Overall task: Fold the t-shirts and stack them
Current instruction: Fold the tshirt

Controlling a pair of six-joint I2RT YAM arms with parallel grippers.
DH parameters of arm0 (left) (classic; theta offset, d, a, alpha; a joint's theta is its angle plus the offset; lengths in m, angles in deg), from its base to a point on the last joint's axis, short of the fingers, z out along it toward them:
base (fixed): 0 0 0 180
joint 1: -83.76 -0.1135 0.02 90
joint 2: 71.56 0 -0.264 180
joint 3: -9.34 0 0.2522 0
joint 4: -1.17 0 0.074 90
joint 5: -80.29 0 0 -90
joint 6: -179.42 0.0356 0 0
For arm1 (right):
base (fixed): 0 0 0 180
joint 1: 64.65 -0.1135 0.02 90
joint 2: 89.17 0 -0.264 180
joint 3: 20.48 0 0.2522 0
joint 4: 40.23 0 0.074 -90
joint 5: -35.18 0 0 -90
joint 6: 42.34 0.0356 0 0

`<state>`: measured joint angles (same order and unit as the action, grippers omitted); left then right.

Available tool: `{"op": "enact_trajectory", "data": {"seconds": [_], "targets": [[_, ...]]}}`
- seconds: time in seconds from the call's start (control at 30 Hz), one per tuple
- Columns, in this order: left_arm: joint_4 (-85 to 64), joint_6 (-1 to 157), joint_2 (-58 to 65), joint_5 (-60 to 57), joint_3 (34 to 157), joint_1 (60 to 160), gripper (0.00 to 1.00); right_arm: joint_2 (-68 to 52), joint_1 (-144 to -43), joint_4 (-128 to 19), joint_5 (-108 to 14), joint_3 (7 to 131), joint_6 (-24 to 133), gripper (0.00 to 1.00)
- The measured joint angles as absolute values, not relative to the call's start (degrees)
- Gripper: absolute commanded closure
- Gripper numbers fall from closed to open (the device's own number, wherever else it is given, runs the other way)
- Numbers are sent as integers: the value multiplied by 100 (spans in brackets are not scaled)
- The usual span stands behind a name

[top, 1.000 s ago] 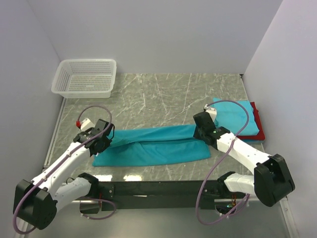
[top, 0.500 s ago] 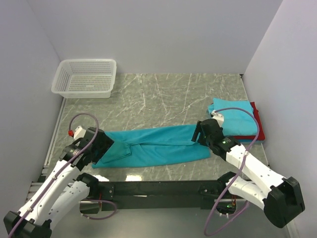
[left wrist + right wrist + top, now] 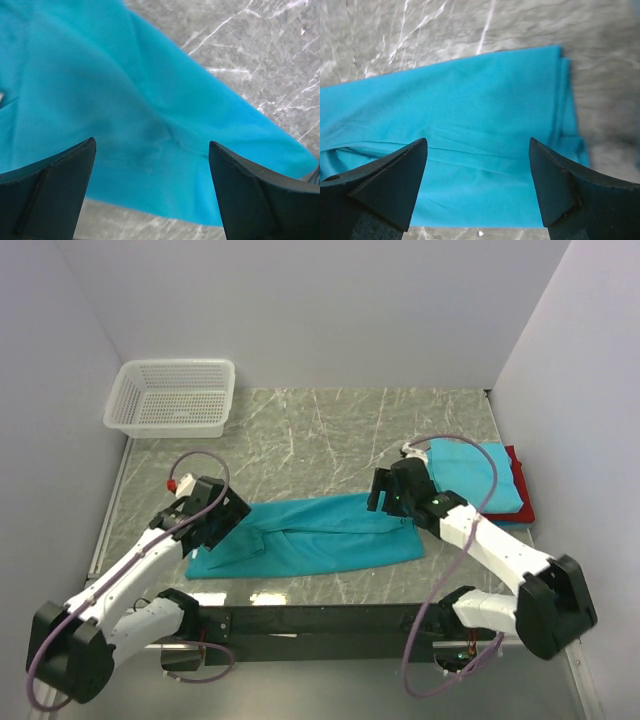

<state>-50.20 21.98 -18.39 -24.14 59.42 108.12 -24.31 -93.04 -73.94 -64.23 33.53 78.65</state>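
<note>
while both arms reach out from the near edge of the marble-patterned table (image 3: 330, 430), the teal t-shirt (image 3: 320, 537) lies flat across the middle of it, folded lengthwise into a long band running left to right. the left gripper (image 3: 212, 520) sits over the band's left end, jaws spread wide and holding nothing. in the left wrist view its dark fingers (image 3: 55, 185) stand far apart above wrinkled teal cloth, whose edge runs diagonally against bare table at the upper right. the right gripper (image 3: 385, 495) is over the band's right end, by its far edge, jaws likewise spread wide with nothing between them. in the right wrist view its fingers (image 3: 560, 185) frame the smooth, layered end of the shirt, with a soft crease running across it and the doubled edge showing at the right. farther back on the right, near the wall, a folded light teal t-shirt (image 3: 475, 478) rests on a folded red t-shirt (image 3: 523, 505), of which only a strip shows along the right and near sides. in the far left corner stands a white mesh basket (image 3: 170, 395).
</note>
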Motion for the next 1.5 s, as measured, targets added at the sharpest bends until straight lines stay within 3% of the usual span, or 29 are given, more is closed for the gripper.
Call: {"op": "enact_trajectory", "data": {"seconds": [0.3, 0.5, 0.7, 1.07, 1.5], "targets": [[-3481, 2421, -565, -2028, 5503, 10491, 1, -1120, -9304, -7014, -5898, 3462, 7854, 12], [-2246, 2622, 198, -1623, 5505, 10375, 1, -1168, -9304, -6915, -5664, 2981, 7974, 12], [-1000, 2924, 1588, -1040, 6298, 10369, 5, -1753, -9373, -6837, -5384, 2470, 8007, 11], [-1081, 3800, 4943, -248, 10375, 11005, 3, -2776, -10825, -7184, -4591, 1875, 8208, 8], [-2454, 4176, 7223, -163, 14278, 11136, 1, -1500, -12453, -6198, -3968, 2621, 8114, 7]]}}
